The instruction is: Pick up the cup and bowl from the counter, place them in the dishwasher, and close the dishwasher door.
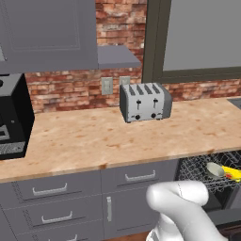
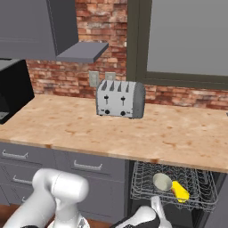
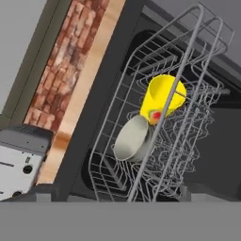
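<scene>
1. Jaws: mine stand wide open and hold nothing; I look down along them into the dishwasher [image 2: 178,196].
2. Table [image 1: 117,136]: it carries a toaster [image 1: 145,101] and a black appliance [image 1: 12,117] at its left end. I find no cup or bowl on it.
3. Rack [image 3: 155,117]: the wire rack is pulled out under the table's front edge. In it lie a yellow cup [image 3: 162,98] and a pale bowl [image 3: 133,139], touching one another, the cup on its side and the bowl tilted with its mouth up among the wires.
4. Judgement on progress: both dishes appear loaded; what remains is shutting the dishwasher door, which I cannot make out clearly in these pictures.
5. Handling, dishes: both look rigid, smooth and light, so likely to slip. If reseating is needed, I would take the cup or bowl across its rim wall.
6. Handling, door: a stiff hinged panel; I would push or lift at its outer edge or bar handle.
7. Risk: the rack protrudes and may block the door.
</scene>
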Robot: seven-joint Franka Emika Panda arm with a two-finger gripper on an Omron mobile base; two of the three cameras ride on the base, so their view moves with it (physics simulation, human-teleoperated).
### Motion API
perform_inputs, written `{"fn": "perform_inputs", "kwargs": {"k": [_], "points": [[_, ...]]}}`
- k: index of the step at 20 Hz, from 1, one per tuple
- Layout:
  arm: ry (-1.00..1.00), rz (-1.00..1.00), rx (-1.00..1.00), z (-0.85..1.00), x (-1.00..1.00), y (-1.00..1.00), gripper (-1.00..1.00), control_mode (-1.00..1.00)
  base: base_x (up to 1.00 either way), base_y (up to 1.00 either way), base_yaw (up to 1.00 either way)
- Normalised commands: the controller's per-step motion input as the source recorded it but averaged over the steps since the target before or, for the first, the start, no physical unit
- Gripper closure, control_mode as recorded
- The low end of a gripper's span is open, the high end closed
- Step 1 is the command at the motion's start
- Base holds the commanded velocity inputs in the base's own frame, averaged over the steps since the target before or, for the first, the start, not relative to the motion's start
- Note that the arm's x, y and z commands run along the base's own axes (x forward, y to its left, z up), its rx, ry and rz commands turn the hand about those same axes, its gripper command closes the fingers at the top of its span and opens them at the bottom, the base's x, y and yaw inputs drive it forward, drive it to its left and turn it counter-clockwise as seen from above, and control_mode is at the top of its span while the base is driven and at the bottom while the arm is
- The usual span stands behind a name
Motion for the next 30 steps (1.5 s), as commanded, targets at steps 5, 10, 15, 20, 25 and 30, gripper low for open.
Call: {"fn": "perform_inputs", "kwargs": {"k": [5, 10, 15, 20, 25, 30], "points": [[-0.17, 0.07, 0.00, 0.02, -0.43, 0.00, -1.00, -1.00, 0.00, 0.00, 0.00], [-0.16, 0.10, 0.00, 0.00, -0.53, -0.14, -1.00, -1.00, 0.00, 0.00, 0.00], [-0.14, 0.10, 0.00, -0.09, -0.62, -0.17, -1.00, -1.00, 0.00, 0.00, 0.00], [-0.08, 0.10, 0.00, -0.46, -0.45, -0.11, -1.00, -1.00, 0.00, 0.00, 0.00], [-0.06, 0.12, 0.00, -0.57, -0.18, -0.14, -1.00, -1.00, 0.00, 0.00, 0.00], [-0.06, 0.13, 0.00, -0.56, -0.16, -0.20, -1.00, -1.00, 0.00, 0.00, 0.00]]}}
